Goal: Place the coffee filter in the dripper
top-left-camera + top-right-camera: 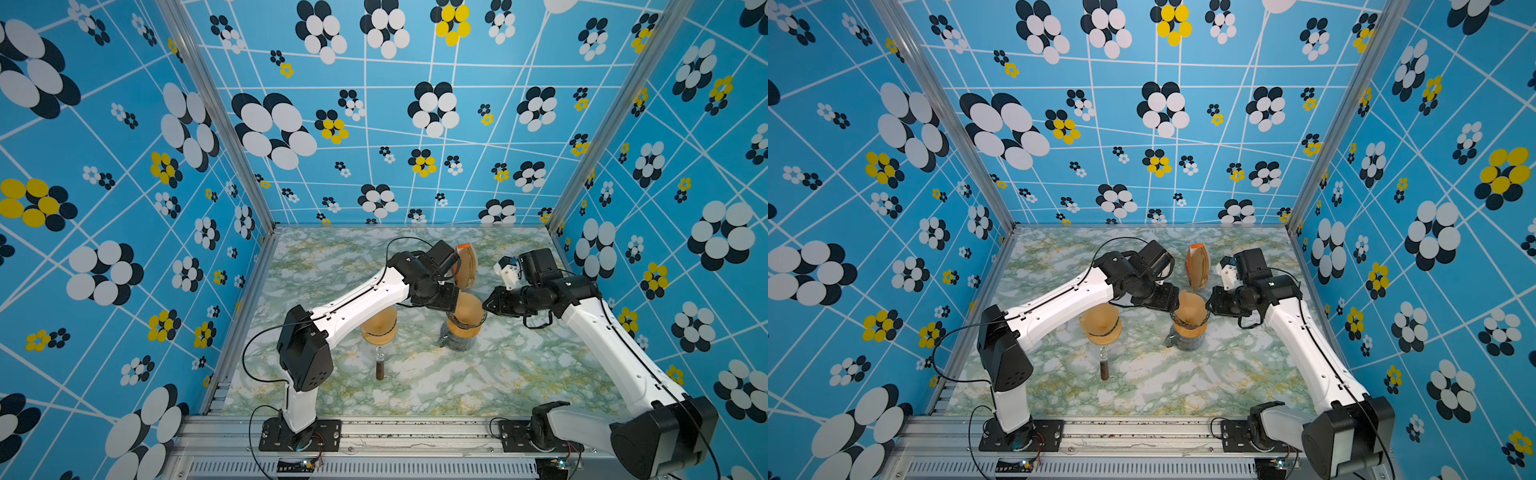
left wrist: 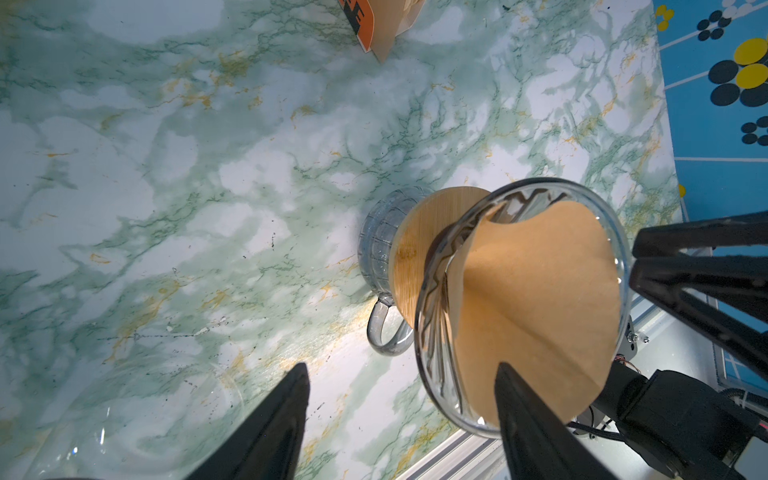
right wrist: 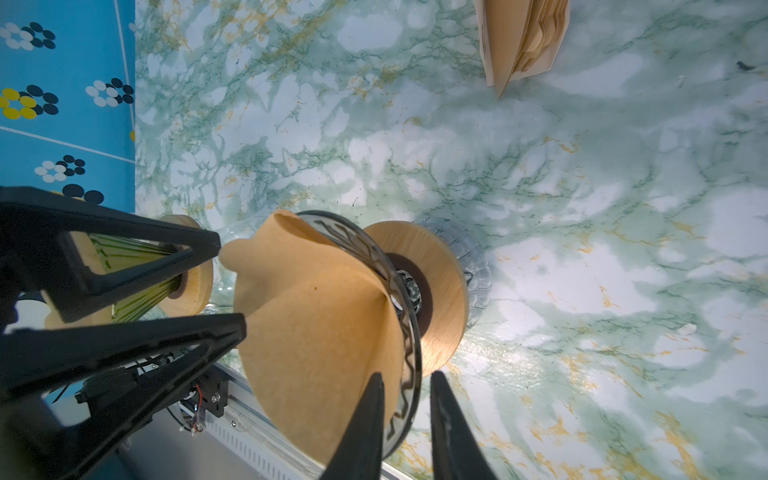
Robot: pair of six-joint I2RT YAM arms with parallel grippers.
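In the dripper sits the coffee filter — tan, conical.

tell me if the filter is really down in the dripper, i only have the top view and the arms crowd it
observer: Partly. In the right wrist view the coffee filter has its lower part inside the dripper, but much of it stands above the rim.
operator: is the right hand gripping anything
observer: The right hand straddles the dripper's rim, one finger on the filter side, one outside; whether it is clamped I cannot tell.
operator: and the left
observer: In the left wrist view the left hand is open and holds nothing, one fingertip close to the filter.
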